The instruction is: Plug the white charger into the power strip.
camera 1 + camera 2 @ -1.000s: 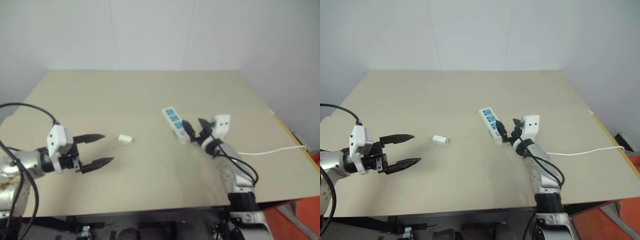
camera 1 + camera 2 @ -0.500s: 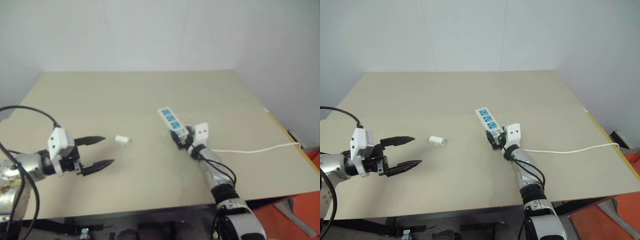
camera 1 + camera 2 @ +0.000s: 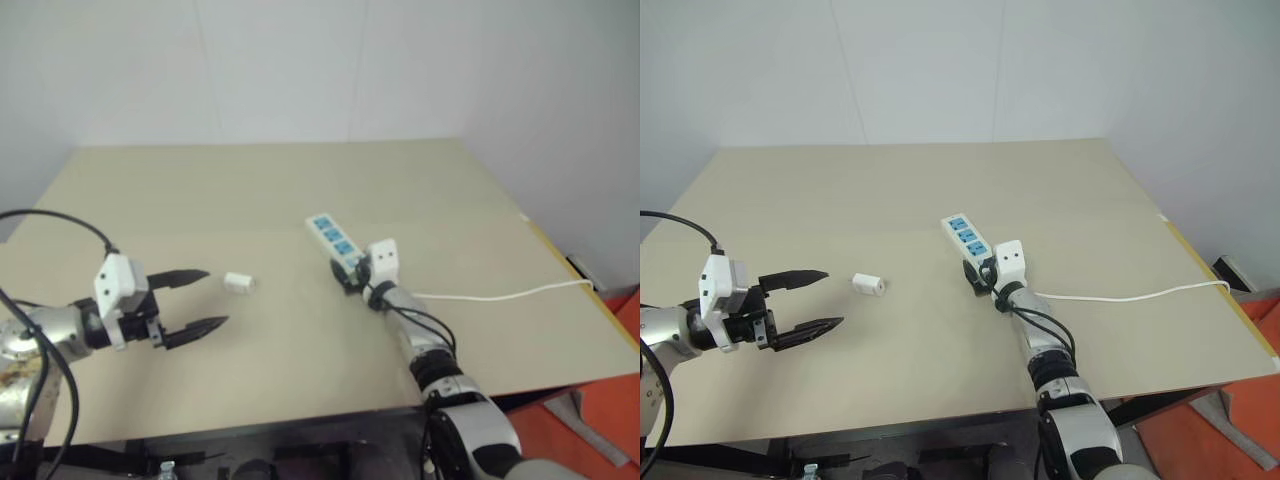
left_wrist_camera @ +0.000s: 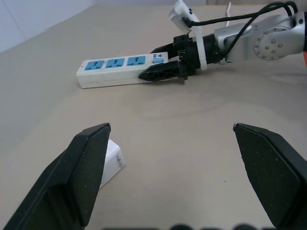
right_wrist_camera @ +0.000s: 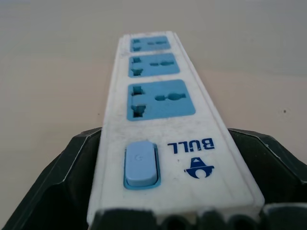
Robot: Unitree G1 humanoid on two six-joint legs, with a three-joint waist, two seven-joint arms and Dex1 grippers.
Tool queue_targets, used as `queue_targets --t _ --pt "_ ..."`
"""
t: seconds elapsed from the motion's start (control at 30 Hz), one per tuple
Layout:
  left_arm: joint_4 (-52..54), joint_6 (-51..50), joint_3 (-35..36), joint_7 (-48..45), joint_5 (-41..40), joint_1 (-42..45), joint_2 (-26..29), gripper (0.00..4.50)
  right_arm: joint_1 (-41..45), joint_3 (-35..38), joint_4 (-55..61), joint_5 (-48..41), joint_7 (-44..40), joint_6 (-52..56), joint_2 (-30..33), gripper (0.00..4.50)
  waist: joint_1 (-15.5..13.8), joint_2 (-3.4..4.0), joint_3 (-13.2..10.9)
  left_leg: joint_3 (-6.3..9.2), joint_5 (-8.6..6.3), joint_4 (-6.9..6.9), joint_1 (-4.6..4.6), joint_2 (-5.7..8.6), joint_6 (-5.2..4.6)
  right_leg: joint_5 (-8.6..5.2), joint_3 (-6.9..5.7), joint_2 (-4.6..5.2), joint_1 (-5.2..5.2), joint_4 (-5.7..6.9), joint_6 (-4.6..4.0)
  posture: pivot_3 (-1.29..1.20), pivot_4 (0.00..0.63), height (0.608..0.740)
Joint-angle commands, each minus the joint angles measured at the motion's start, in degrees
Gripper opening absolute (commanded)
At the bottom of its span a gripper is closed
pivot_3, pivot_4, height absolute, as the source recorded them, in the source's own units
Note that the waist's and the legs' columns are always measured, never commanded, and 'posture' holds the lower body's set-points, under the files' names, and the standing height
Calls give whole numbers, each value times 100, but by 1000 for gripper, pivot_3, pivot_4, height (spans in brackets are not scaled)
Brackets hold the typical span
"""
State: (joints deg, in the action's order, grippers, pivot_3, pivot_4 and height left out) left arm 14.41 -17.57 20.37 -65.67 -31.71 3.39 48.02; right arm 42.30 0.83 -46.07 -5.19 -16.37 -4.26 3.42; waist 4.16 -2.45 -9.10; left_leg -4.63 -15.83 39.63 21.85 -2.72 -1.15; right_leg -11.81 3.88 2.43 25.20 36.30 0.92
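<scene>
Currently, step in hand: bracing the power strip, judged from the right hand set at its switch end; charger not yet picked up.
Right hand: fingers standing on either side of the strip's switch end, close against its flanks; whether actually pinching, cannot tell.
Left hand: spread wide, holding nothing, hovering well above the bench, pointed toward the charger.
White charger: lying on its side on the bench, just ahead of the left fingertips, well apart from the strip.
Power strip: flat on the bench near the middle, three blue sockets facing up, all vacant; thin cable trailing off toward the right edge.
Progress: early; nothing plugged in.
Next move calls for: advancing the left hand until the charger sits between the fingers, closing on its flanks, then turning the prongs down toward a socket; prong side not readable from these views.
Risk: nudging the light block away instead of catching it; strip skating if not firmly held during insertion.
</scene>
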Motion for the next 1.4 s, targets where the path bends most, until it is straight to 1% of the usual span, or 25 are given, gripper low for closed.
queue_targets --t 0.03,0.13,0.3,0.5,0.57,0.63,0.73,0.87,0.97,1.07,1.13,1.2,1.3,1.4 --pt "142 102 161 47 -37 -4 97 4466 68 87 -110 -57 -5 211 -42 4500 -3 0 1 0 0 -1 -4 0 0 0 0 0 -3 0 0 0 150 740" --pt "144 117 171 51 -19 -23 110 4466 69 43 -143 -34 -86 421 -27 4500 2 -1 2 0 0 -1 -9 0 0 0 0 0 -8 0 0 0 150 740" --pt "81 133 137 30 -12 47 131 4500 -18 33 -6 -35 -157 536 -41 3436 1 -2 5 0 0 -1 -15 -1 0 0 0 -1 -11 0 0 0 150 740" --pt "-154 174 -176 -168 39 446 176 4500 -176 48 414 -33 -287 176 101 3441 -14 -2 4 0 0 -4 -12 -1 0 0 0 -1 -9 -1 1 0 150 740" --pt "-371 259 -386 -321 95 834 204 4500 -288 88 860 -172 -639 -95 255 3441 -42 -1 3 1 0 -4 -5 2 0 -1 -2 -1 -7 -4 1 0 150 740" --pt "-690 361 -632 -512 186 1329 233 4500 -432 87 1371 -403 -1233 -257 436 3441 -72 1 2 3 0 -3 9 11 0 0 -6 -1 0 -8 3 0 150 740" --pt "-1297 587 -1038 -872 459 2093 303 4500 -659 44 2000 -770 -2187 -214 730 3441 -98 5 -2 3 0 -2 31 15 -1 4 -6 0 13 -16 9 0 150 740" --pt "-2321 1152 -1614 -1546 958 3192 410 4500 -932 -89 2582 -1187 -3473 -78 1200 3441 -105 6 -3 -1 -3 -4 33 16 -5 3 -6 -4 17 -20 10 0 150 740" --pt "-3027 1582 -1938 -1955 1273 3885 394 4500 -1056 -166 2825 -1413 -4085 41 1376 3441 -111 6 -4 -3 -3 -4 33 14 -6 3 -5 -13 17 -24 10 0 150 740" --pt "-3824 2058 -2308 -2469 1642 4739 347 4500 -1266 -310 3076 -1639 -4894 12 1561 3441 -154 4 -6 -4 -3 -1 34 12 -6 3 -3 -17 17 -23 10 0 150 740" --pt "-4345 2292 -2589 -2640 1949 5230 360 4500 -1345 -464 3103 -1571 -5187 -75 1637 3441 -166 4 -7 -4 -3 5 38 13 -6 2 -4 -19 18 -21 11 0 150 740" --pt "-4793 2500 -3085 -2680 2000 5672 474 4500 -1382 -634 2941 -1426 -5495 -323 1675 3441 -165 3 -7 -4 -3 14 41 14 -7 2 -2 -19 16 -18 12 0 150 740" --pt "-5346 2836 -3967 -2683 2073 6379 553 4500 -1327 -801 2363 -1261 -5808 -744 1589 3441 -166 2 -8 -5 -4 16 38 14 -9 3 3 -20 15 -17 13 0 150 740" --pt "-5682 3207 -4899 -2683 1922 6932 626 4500 -1128 -882 1750 -1168 -6133 -1076 1488 3441 -172 1 -11 -3 -4 19 40 15 -9 3 2 -20 15 -14 14 0 150 740"
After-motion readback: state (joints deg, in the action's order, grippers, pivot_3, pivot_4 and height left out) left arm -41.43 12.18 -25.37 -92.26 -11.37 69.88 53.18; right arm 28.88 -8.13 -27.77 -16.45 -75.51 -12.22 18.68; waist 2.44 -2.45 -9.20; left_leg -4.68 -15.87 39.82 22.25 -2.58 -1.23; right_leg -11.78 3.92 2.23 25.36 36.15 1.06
